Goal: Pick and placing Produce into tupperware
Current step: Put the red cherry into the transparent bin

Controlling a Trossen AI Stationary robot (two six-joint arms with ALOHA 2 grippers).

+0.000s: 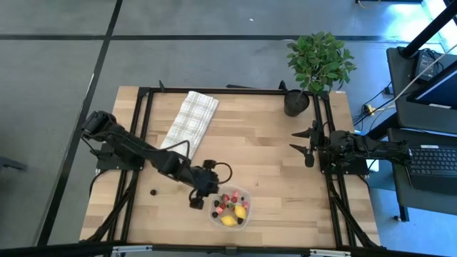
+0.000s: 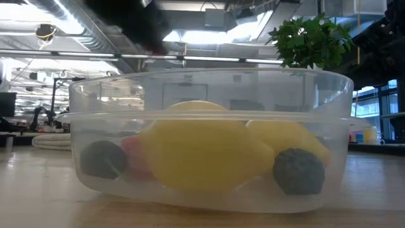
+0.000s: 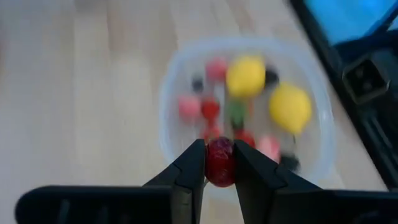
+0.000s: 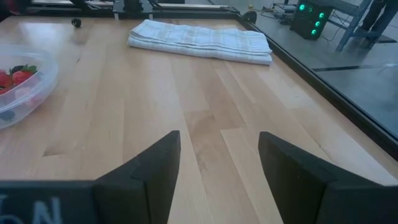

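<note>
High cam straight down over whole table (image 1: 271,153); low cam at tabletop level, right up against tupperware (image 2: 209,136); L wrist close above same tupperware; R wrist looks across table, shares cloth (image 4: 202,40) w/ high.

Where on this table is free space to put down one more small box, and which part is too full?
Free: the bare wood between the checked cloth, the plant pot and the open right gripper. Crowded: the near edge, where the left gripper, shut on a red berry, hangs beside the tupperware. One dark berry lies alone to its left.
</note>
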